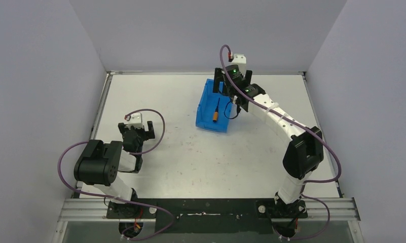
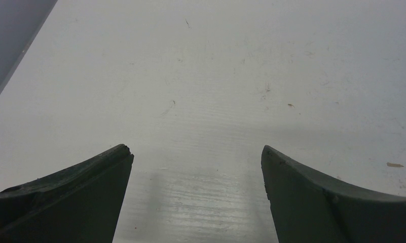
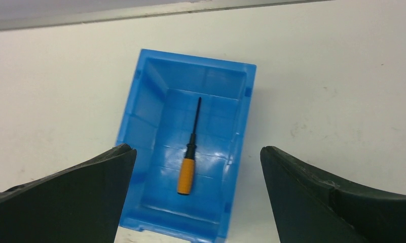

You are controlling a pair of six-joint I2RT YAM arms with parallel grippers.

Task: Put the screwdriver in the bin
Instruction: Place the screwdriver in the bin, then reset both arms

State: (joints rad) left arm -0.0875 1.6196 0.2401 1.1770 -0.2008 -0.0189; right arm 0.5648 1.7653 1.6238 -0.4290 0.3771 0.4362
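Observation:
The screwdriver (image 3: 187,172), orange handle and thin black shaft, lies flat on the floor of the blue bin (image 3: 140,121). In the top view the screwdriver (image 1: 216,114) lies in the bin (image 1: 205,119) near the table's middle back. My right gripper (image 3: 196,152) is open and empty, hovering above the bin with its jaws spread wide; in the top view it (image 1: 232,82) is at the bin's far right end. My left gripper (image 2: 196,152) is open and empty just above bare table; in the top view it (image 1: 138,132) is at the left, far from the bin.
Grey walls enclose the white table (image 1: 165,152) on the left, back and right. A metal rail (image 1: 211,207) runs along the near edge by the arm bases. Purple cables loop beside both arms.

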